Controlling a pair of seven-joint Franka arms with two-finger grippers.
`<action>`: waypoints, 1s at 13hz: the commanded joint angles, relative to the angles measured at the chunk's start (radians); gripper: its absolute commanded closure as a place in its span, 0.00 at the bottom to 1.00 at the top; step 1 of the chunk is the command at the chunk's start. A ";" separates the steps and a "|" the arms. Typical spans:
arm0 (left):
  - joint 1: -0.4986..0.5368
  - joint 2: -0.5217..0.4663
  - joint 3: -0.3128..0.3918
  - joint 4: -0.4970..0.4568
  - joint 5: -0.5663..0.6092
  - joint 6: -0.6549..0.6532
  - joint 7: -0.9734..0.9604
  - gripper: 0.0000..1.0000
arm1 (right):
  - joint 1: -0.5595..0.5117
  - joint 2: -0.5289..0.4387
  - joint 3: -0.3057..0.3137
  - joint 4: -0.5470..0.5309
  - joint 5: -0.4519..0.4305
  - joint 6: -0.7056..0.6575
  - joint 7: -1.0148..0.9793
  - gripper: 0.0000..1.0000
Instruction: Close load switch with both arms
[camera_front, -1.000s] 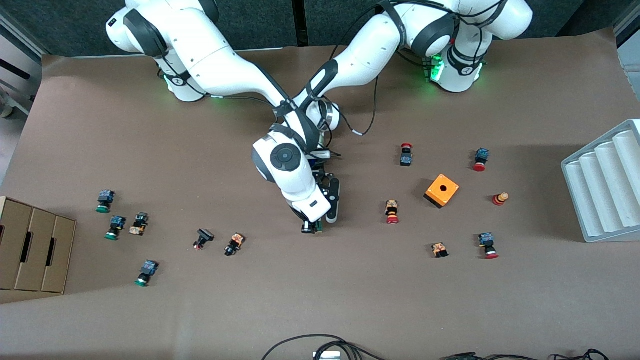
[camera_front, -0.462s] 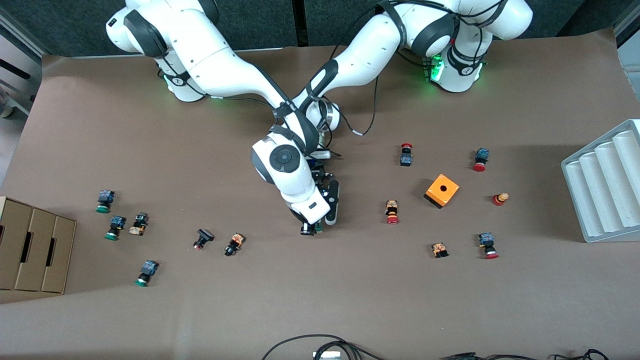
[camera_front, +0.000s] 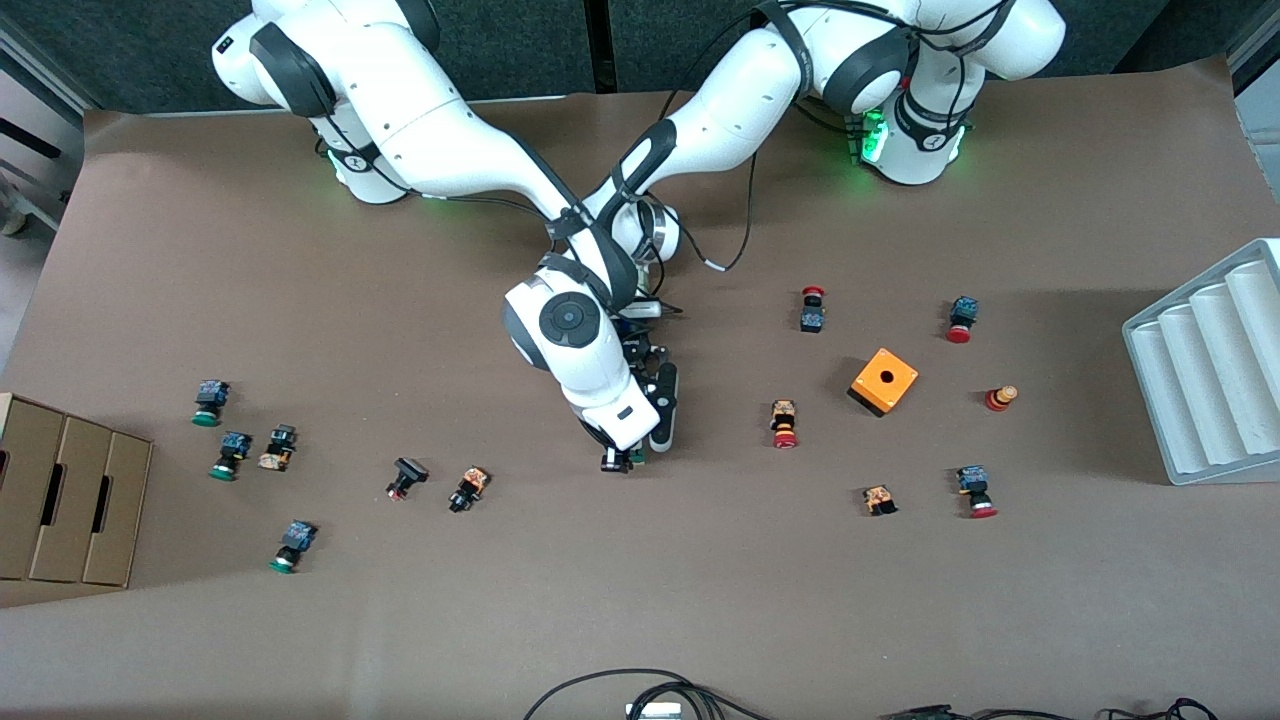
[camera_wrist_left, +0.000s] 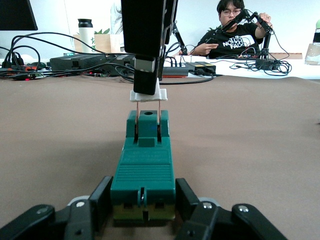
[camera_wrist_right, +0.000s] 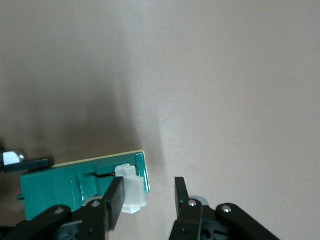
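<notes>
The green load switch (camera_front: 637, 458) lies on the brown table near its middle. In the left wrist view (camera_wrist_left: 144, 170) my left gripper (camera_wrist_left: 143, 196) is shut on its end, one finger on each side. The switch's white sliding piece (camera_wrist_left: 147, 95) stands out from the other end on two thin pins. My right gripper (camera_wrist_left: 146, 65) comes down onto that piece. In the right wrist view the right gripper (camera_wrist_right: 147, 194) is open: one finger touches the white piece (camera_wrist_right: 132, 194), the other stands apart. In the front view the right hand (camera_front: 620, 425) hides most of the switch.
An orange cube with a hole (camera_front: 883, 380) and several red-capped push buttons (camera_front: 784, 423) lie toward the left arm's end. Green-capped and black buttons (camera_front: 232, 455) lie toward the right arm's end by a cardboard box (camera_front: 60, 500). A white ribbed tray (camera_front: 1210, 370) stands at the table's edge.
The right arm's hand has shifted very slightly over the switch. The left arm and the other objects have not moved.
</notes>
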 joint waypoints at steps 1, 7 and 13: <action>0.027 0.029 -0.012 0.005 -0.001 0.068 -0.019 0.42 | -0.007 0.037 0.002 0.037 -0.018 0.023 -0.008 0.51; 0.027 0.029 -0.012 0.005 -0.001 0.069 -0.019 0.42 | -0.009 0.040 0.002 0.037 -0.018 0.034 -0.008 0.52; 0.027 0.028 -0.012 0.005 -0.001 0.068 -0.019 0.42 | -0.009 0.054 0.002 0.049 -0.018 0.035 -0.009 0.52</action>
